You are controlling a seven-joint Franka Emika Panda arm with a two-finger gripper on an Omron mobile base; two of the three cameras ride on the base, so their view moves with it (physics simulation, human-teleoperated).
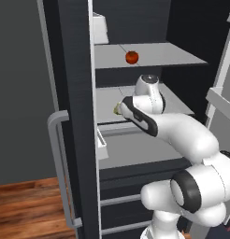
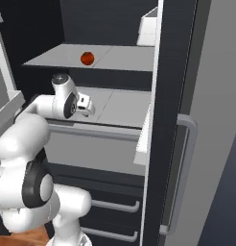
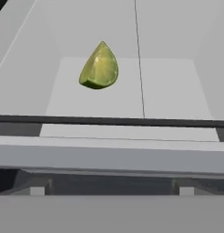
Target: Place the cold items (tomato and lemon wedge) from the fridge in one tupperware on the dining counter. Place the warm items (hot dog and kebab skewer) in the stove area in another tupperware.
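The fridge [image 1: 75,116] stands open. On its upper shelf the round red tomato [image 1: 131,57] [image 2: 87,58] sits alone. One shelf lower lies the yellow-green lemon wedge [image 3: 100,68], point up, and a bit of it peeks past my forearm [image 1: 117,108]. My arm reaches over the front lip of that middle shelf. My gripper [image 2: 86,105] [image 3: 111,191] is open, its fingertips [image 3: 36,191] far apart at the bottom of the hand view. It holds nothing and stays short of the wedge, which lies ahead and slightly left.
The charcoal door with its grey bar handle [image 1: 56,140] [image 2: 187,158] stands close beside the shelves. A white bin [image 1: 99,28] sits on the inside of the door. A dark rail [image 3: 109,120] crosses before the wedge. Drawers [image 2: 115,206] lie below, wood floor [image 1: 28,210] at left.
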